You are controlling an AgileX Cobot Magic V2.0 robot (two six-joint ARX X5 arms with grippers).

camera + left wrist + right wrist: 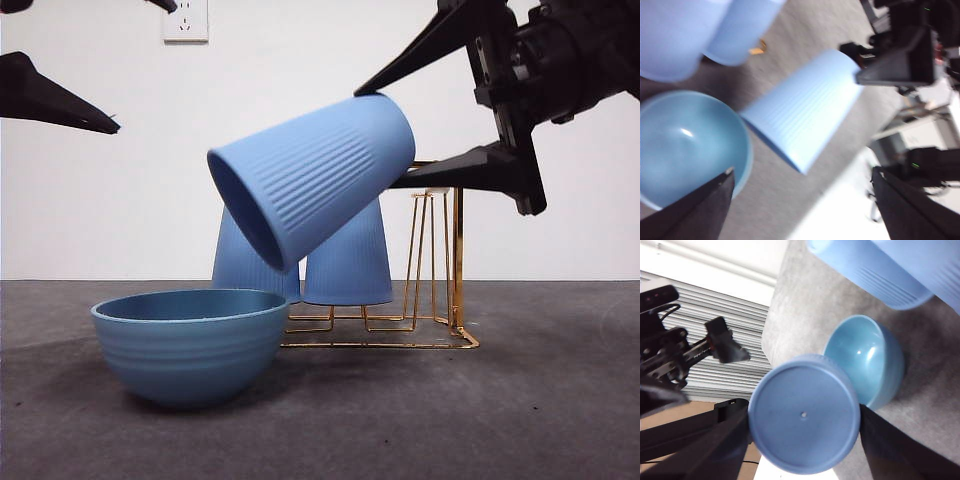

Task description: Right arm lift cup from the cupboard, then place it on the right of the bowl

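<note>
Right gripper (pixel 385 140): mine, up in the air at the right in the front view; jaws clamped on the cup's closed end, one jaw on each side of it.
Cup (pixel 312 178): blue ribbed tumbler, held clear of the table, tilted hard so its open mouth faces down and toward the bowl. It hangs above and just behind the bowl's right rim, in front of the rack.
Cup, my wrist view: I see its round flat base (pixel 804 414) between my two jaws, with a tiny mark at the centre.
Bowl (pixel 190 343): low blue ridged bowl on the grey table (pixel 520 420), left of centre, upright, lighter teal inside (pixel 863 355).
Cupboard (pixel 440 270): thin gold wire rack standing on the table behind the bowl, to its right.
Other cups (pixel 347 260): two more blue tumblers, mouths down, standing side by side at the rack's left part, behind the held cup.
Left gripper (pixel 95 122): moving high at the left; jaws spread wide apart, nothing between them.
Wall socket (pixel 185 20): white, on the wall at the top.
</note>
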